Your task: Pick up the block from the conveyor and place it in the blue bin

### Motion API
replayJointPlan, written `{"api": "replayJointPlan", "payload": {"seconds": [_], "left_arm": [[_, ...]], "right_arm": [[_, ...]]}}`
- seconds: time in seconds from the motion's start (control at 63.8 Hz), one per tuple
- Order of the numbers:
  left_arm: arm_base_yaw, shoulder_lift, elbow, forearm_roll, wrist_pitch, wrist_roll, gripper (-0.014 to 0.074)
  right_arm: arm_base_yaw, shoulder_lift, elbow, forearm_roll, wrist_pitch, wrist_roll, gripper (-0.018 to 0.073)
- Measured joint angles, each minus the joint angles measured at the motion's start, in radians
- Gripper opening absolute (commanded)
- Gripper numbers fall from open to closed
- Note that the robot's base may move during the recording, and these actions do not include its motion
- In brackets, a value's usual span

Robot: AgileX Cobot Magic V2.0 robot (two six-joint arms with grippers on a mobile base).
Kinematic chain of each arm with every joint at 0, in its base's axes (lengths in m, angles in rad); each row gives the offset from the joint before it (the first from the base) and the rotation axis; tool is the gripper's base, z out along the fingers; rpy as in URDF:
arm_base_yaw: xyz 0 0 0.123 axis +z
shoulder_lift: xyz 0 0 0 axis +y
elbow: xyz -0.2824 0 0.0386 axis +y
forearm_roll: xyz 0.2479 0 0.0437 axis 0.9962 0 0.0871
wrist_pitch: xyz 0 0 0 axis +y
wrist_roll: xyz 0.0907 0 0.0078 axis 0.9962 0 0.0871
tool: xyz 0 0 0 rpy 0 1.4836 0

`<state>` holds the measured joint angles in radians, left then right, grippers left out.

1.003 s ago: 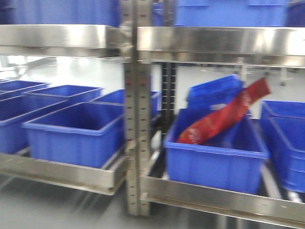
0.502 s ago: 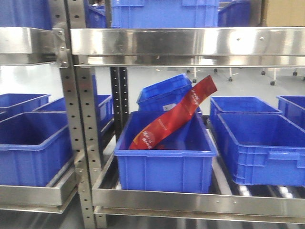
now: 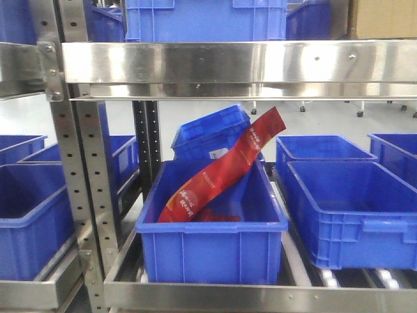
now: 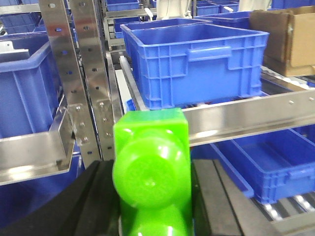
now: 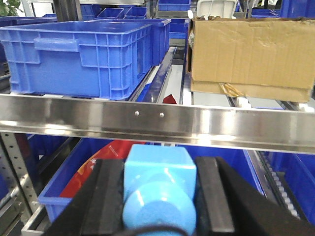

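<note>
Rows of steel racking (image 3: pixel 228 62) stacked with blue bins on every side. Clamped between the 2 black fingers (image 5: pixel 110 196) of the right gripper (image 5: pixel 160 199): the block (image 5: pixel 158 169), pale blue, round stud toward the camera (visible from the right wrist only). Just beyond it, a steel rail (image 5: pixel 157 120). Below that, a blue bin (image 5: pixel 51 201) holding a red packet (image 5: pixel 93 169). Front view alone gives the packet's full length, leaning up over the bin's far rim. Left gripper (image 4: pixel 152 196) closed on a green block (image 4: pixel 150 142), shown only from the left wrist.
</note>
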<state>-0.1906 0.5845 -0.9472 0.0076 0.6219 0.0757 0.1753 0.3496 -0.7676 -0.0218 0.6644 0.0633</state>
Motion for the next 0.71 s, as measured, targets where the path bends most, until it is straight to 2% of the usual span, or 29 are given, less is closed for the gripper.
{"api": "replayJointPlan", "payload": {"seconds": [0.705], "left_arm": [[0.0,0.0,0.0,0.0,0.0,0.0,-0.0111]], "right_arm": [[0.0,0.0,0.0,0.0,0.0,0.0,-0.0154]]}}
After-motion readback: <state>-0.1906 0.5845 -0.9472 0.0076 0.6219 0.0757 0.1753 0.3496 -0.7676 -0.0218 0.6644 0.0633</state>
